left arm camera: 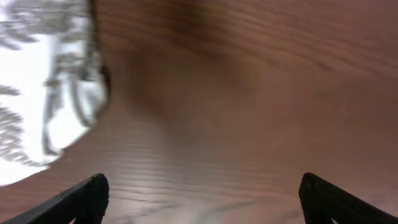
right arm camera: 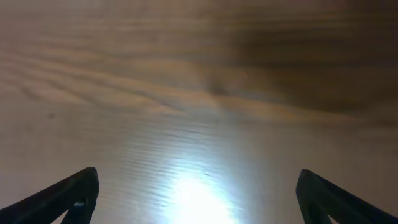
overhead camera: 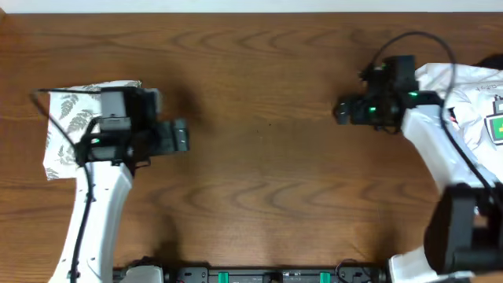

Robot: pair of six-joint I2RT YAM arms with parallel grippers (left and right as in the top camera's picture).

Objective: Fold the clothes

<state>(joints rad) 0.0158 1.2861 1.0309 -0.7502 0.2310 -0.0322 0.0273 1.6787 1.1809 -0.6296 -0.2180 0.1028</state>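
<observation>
The fern-print garment [overhead camera: 67, 118] lies folded at the left side of the wooden table [overhead camera: 259, 181], partly under the left arm [overhead camera: 98, 196]. The left gripper [overhead camera: 181, 136] is just right of it, fingers spread wide and empty. The right gripper [overhead camera: 343, 110] is well apart, over bare wood, also wide with nothing between. A white graphic-print garment [overhead camera: 471, 82] lies at the right edge under the right arm [overhead camera: 428, 137].

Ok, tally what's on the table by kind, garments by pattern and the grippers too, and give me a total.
fern-print garment: 1
white graphic-print garment: 1
grippers, both open: 2 (left gripper, right gripper)
Total: 4
</observation>
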